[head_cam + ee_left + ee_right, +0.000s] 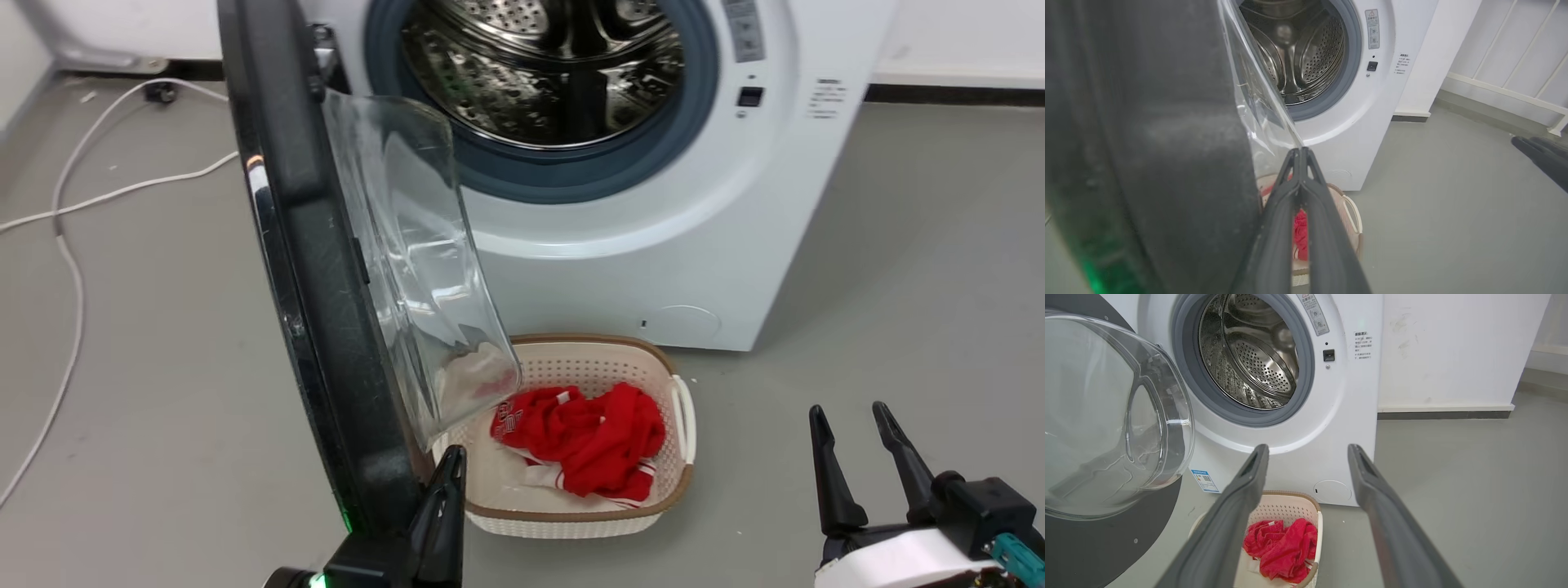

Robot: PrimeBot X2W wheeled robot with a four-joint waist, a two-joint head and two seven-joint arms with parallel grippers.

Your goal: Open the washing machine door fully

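The washing machine door (326, 327) stands out edge-on from the left side of the washing machine (653, 269), roughly square to its front, with the glass bowl facing across the open drum. The left fingers (445, 490), pressed together with nothing between them, sit just beside the door's lower rim on that bowl side. I'd judge a sideways push away from the drum would finish the job. The right fingers (826, 465) are spread wide and empty, well off before the machine's right corner, clearly the farther pair.
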